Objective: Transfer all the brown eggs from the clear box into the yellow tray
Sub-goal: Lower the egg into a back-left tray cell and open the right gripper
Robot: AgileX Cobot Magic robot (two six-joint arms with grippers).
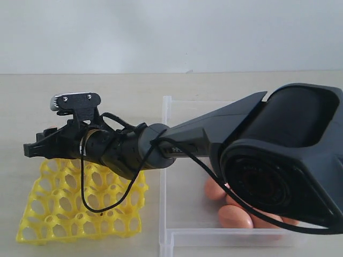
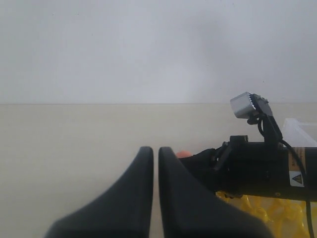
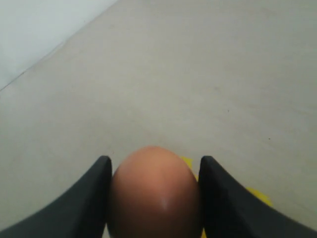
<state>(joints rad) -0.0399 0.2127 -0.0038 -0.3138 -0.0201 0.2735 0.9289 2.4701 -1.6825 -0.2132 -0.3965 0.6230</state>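
My right gripper [image 3: 154, 161] is shut on a brown egg [image 3: 153, 193], one finger on each side of it. In the exterior view that arm reaches across from the right, and its gripper [image 1: 35, 149] hangs over the far left part of the yellow tray [image 1: 53, 214]. The tray's cells that show are empty. The clear box [image 1: 164, 214] stands to the right of the tray, with a few brown eggs [image 1: 235, 217] in its near part, partly hidden by the arm. My left gripper [image 2: 155, 151] is shut and holds nothing. It is out of the exterior view.
The right arm's bulky black body [image 1: 278, 160] and its looping cable [image 1: 107, 206] block much of the box and tray. A pale tabletop [image 1: 80, 85] runs back to a white wall. In the left wrist view the right arm's wrist camera [image 2: 250, 105] sits above the yellow tray [image 2: 262, 208].
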